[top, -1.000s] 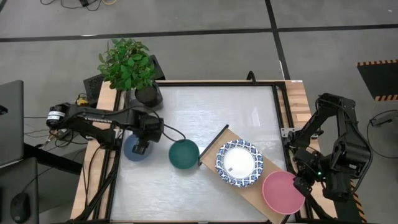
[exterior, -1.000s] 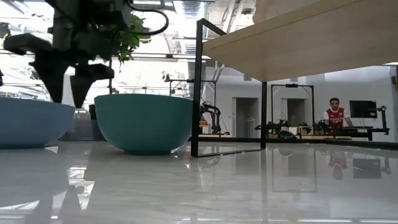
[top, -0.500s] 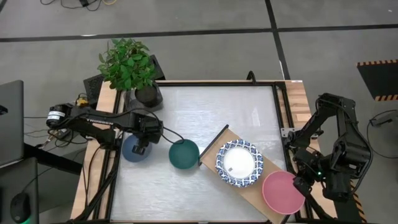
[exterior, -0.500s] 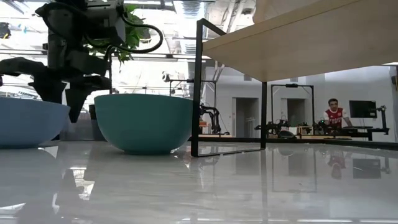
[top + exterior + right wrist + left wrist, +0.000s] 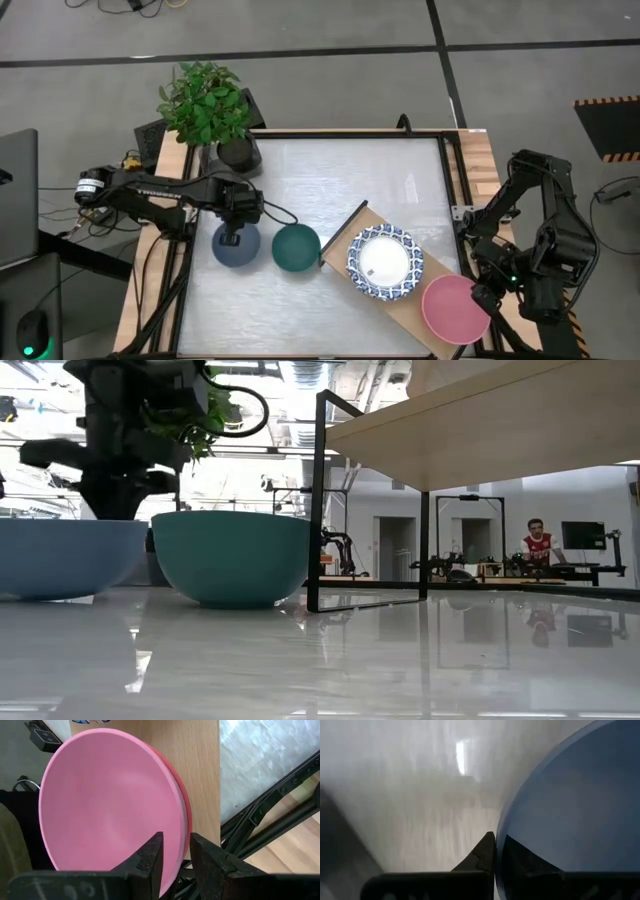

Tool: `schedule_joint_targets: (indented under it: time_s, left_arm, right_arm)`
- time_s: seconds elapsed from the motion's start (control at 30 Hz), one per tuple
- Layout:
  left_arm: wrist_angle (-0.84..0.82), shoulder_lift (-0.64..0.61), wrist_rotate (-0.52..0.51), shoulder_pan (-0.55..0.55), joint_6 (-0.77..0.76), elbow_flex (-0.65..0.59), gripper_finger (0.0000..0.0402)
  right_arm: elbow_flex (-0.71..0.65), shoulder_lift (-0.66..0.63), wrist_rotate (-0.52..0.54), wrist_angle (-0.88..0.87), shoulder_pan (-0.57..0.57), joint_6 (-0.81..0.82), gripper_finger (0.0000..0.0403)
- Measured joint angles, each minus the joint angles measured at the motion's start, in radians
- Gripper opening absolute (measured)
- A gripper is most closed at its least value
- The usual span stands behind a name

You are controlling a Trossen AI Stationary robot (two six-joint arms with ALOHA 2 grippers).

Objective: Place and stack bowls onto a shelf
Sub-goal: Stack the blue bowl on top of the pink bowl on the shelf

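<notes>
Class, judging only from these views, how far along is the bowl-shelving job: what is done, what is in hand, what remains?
Done: a patterned white bowl sits on the shelf, and the pink bowl rests at its end, with the right gripper straddling its rim. In hand: the left gripper straddles the slate blue bowl's rim on the table. Left: the green bowl.

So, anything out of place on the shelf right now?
The pink bowl sits at the shelf's end nearest the right gripper and overhangs its edge, with a red rim under it. The patterned bowl sits squarely.
</notes>
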Motion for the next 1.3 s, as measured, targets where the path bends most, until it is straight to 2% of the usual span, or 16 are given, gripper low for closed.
schedule_joint_targets:
  time_s: [0.13, 0.3, 0.43, 0.6, 0.97, 1.1, 1.3]
  left_arm:
    - [-0.084, 0.001, 0.0, 0.0, -0.182, 0.042, 0.0001]
    - [-0.175, 0.001, 0.084, 0.001, -0.332, 0.075, 0.0001]
    - [-0.196, 0.001, 0.161, 0.001, -0.43, 0.108, 0.0001]
    - [-0.198, 0.001, 0.191, 0.001, -0.575, 0.183, 0.0001]
    - [-0.153, 0.001, 0.128, 0.001, -0.759, 0.391, 0.0]
    - [-0.046, 0.001, 0.058, 0.001, -0.844, 0.425, 0.0]
    - [0.115, 0.001, -0.074, 0.001, -0.856, 0.447, 0.0]
  right_arm:
    - [0.0, 0.0, 0.0, 0.0, 0.0, -0.001, 0.0123]
    - [0.0, 0.0, 0.009, 0.0, 0.0, -0.009, 0.0123]
    - [0.0, 0.0, 0.052, 0.0, 0.0, -0.041, 0.0123]
    - [0.0, 0.0, 0.061, 0.0, -0.007, -0.057, 0.0123]
    - [0.0, -0.002, 0.066, 0.0, -0.062, -0.177, 0.0123]
    - [0.0, -0.025, 0.106, 0.0, -0.086, -0.187, 0.0123]
    - [0.001, -0.085, 0.174, 0.0, -0.138, -0.228, 0.0123]
